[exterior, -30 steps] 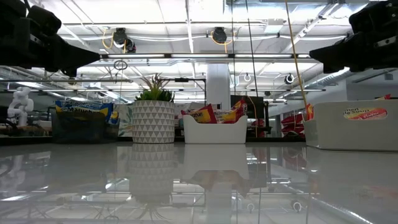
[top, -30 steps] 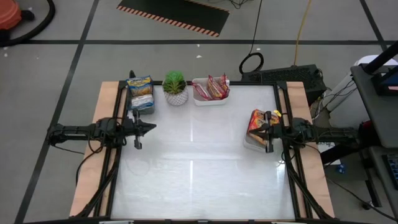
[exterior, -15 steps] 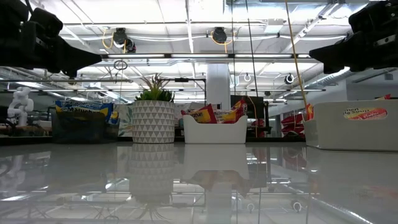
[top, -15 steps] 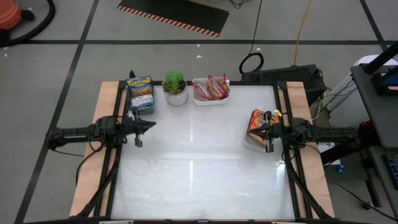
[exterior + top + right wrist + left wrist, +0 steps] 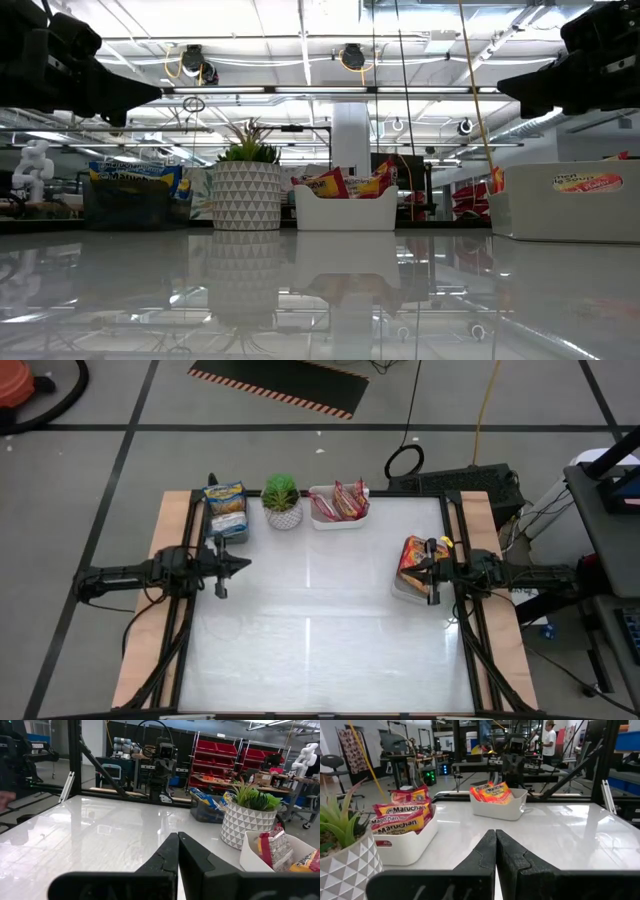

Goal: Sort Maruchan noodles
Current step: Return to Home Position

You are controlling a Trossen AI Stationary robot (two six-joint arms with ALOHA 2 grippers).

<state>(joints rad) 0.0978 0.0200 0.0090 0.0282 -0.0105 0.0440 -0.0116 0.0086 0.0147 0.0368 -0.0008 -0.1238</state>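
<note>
At the table's left edge, I see my left gripper (image 5: 240,564) clenched on nothing, the right gripper (image 5: 428,571) likewise closed and empty above the grey bin (image 5: 402,590) holding orange Maruchan noodles (image 5: 412,555), blue packs (image 5: 226,495) in the dark bin (image 5: 232,530) beside the plant (image 5: 282,492), and red packs (image 5: 345,500) in the white bin (image 5: 325,520).

1. Three bins: a dark bin (image 5: 125,208) at left of the frame, a white bin (image 5: 345,212) at centre, a pale bin (image 5: 570,205) at right.
2. Three bunches of Maruchan noodles (image 5: 400,817), one per bin (packets overlap, so no sure count).
3. One potted plant (image 5: 282,500), upper centre-left.
4. Two grippers: left gripper (image 5: 495,837), right gripper (image 5: 178,840).
</note>
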